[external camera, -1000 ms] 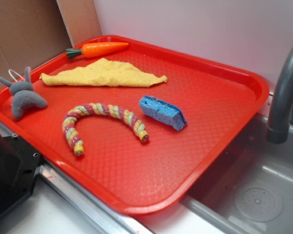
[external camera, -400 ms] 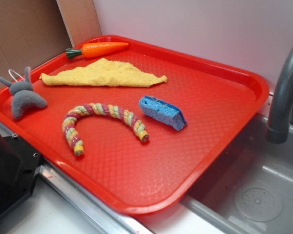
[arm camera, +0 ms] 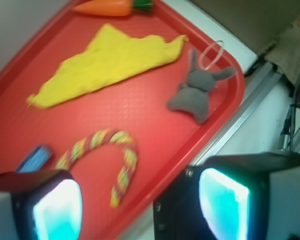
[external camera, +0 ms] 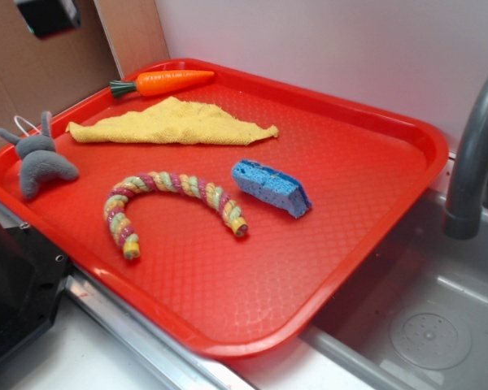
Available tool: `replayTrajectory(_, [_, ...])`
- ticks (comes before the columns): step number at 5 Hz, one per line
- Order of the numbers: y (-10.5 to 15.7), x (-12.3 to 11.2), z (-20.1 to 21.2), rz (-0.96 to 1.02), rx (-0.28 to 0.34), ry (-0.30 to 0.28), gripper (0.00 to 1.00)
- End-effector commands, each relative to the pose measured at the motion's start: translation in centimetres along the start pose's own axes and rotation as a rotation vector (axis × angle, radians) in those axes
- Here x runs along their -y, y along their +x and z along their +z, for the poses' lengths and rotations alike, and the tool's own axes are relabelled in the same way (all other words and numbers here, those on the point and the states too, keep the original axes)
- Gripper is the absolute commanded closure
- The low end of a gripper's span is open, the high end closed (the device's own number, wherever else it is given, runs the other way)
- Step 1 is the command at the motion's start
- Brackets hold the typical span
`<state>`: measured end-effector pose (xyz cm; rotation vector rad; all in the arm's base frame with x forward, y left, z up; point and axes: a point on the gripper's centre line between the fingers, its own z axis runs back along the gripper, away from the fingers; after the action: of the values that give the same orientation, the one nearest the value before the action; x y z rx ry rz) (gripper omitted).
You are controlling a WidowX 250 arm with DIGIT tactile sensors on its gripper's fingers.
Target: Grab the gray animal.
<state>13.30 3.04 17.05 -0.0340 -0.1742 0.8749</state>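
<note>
The gray animal (external camera: pixel 39 162), a small dark-gray plush with two long ears and a thin white loop, lies at the left edge of the red tray (external camera: pixel 350 203). In the wrist view it (arm camera: pixel 195 95) lies near the tray's right rim (arm camera: pixel 237 95). My gripper (external camera: pixel 49 15) shows only as a dark block at the top left of the exterior view, high above and behind the plush. In the wrist view the gripper (arm camera: pixel 140 205) is open and empty, with its two fingers wide apart; the plush is well ahead of it.
On the tray lie an orange carrot (external camera: pixel 171 80), a yellow cloth (external camera: pixel 171 122), a curved striped rope toy (external camera: pixel 171 199) and a blue sponge (external camera: pixel 271 187). A gray faucet (external camera: pixel 476 154) and a sink (external camera: pixel 423 325) are at the right. A black box (external camera: pixel 12 284) sits at the lower left.
The dark gripper block has come into the exterior view at the top left. The things on the tray have not moved.
</note>
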Motion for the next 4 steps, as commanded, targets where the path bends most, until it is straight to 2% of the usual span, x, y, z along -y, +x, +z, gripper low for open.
replayTrajectory(1, [2.6,-2.4,-4.7,0.138,0.1,0.05,0.0])
replayTrajectory(3, [5.7,-6.2,-11.3,0.22,0.171,0.202,0.0])
replayTrajectory(4, [7.1,-8.4,-13.9,0.253,0.239,0.357,0.0])
